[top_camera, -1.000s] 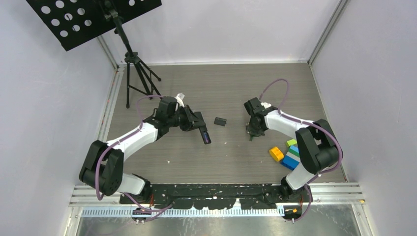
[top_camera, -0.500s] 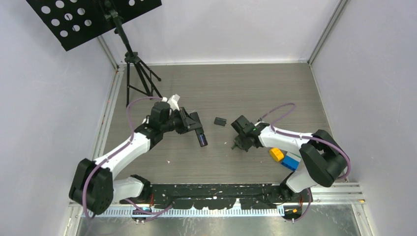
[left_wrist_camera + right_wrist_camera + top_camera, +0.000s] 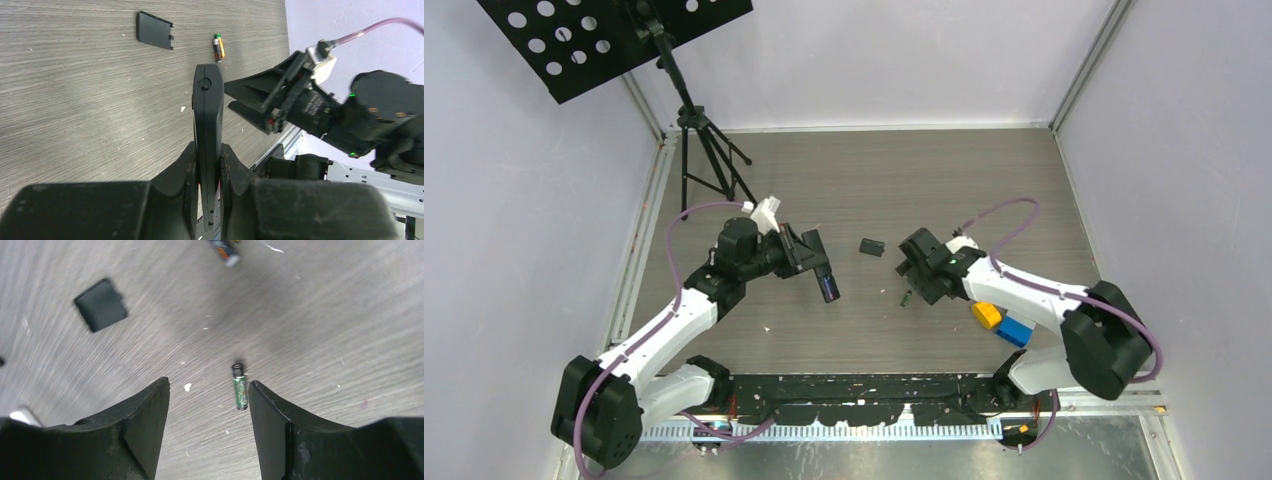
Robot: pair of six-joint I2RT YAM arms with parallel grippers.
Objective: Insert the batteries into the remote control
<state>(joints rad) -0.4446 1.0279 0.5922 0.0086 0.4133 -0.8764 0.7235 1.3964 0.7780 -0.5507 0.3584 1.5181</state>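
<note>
Your right tool [image 3: 209, 390] has just spread its jaws wide; a second ago it was nearly shut and sat further right, close to the coloured toy blocks [image 3: 999, 318]. It has since swung in toward the middle. A small dark green cylindrical battery [image 3: 240, 387] now lies flat on the grey wood-grain counter [image 3: 824, 180] below the gap, close to one finger and touching neither. It may have been let go there, though the overhead view is too coarse to show whether it was ever in the grip. Either way, that cell is not in the remote, so you would need to pick it up before it can be loaded.

Your left tool [image 3: 207, 150] stays clamped on the slim black plastic remote control [image 3: 207, 105], held on edge above the counter with its far end pointing toward the front edge of the counter. That arm has drawn the remote slightly back toward its own side, elbow out to the left. The right arm reaches in low from the right, wrist bent down over the green cell.

Further out, a gold-and-black battery [image 3: 218, 47] lies loose beyond the remote, and the flat black square battery cover [image 3: 155, 36] rests apart from it.
</note>
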